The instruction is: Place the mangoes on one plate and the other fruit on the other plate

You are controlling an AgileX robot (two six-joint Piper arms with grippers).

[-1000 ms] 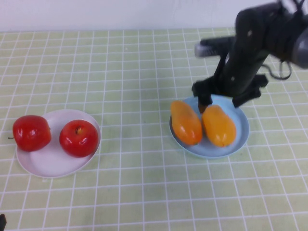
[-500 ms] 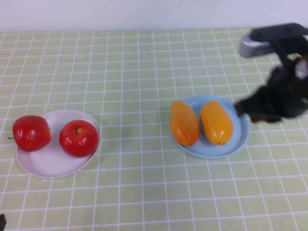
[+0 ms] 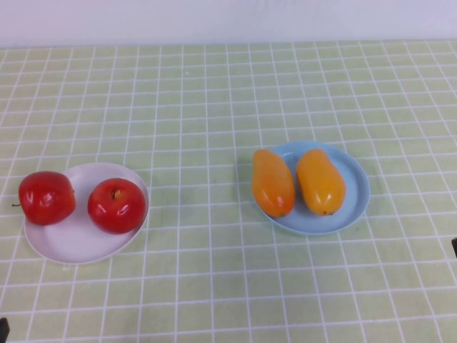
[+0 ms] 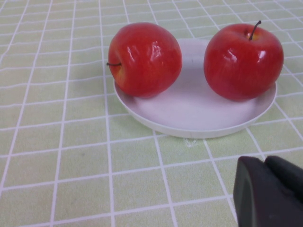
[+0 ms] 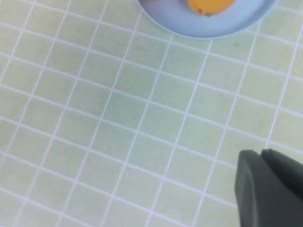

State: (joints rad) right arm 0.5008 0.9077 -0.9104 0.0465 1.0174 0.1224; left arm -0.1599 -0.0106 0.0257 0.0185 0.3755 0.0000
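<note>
Left pincer (image 4: 270, 189) sits pressed together, empty, low over the desk (image 3: 214, 93) just beside the white plate (image 4: 189, 118) holding both apples (image 4: 144, 59). Right pincer (image 5: 270, 187), also pressed together and empty, hangs well away from the blue plate (image 5: 189, 23), where both mangoes (image 3: 273, 182) lie side by side. Sorting looks finished.
</note>
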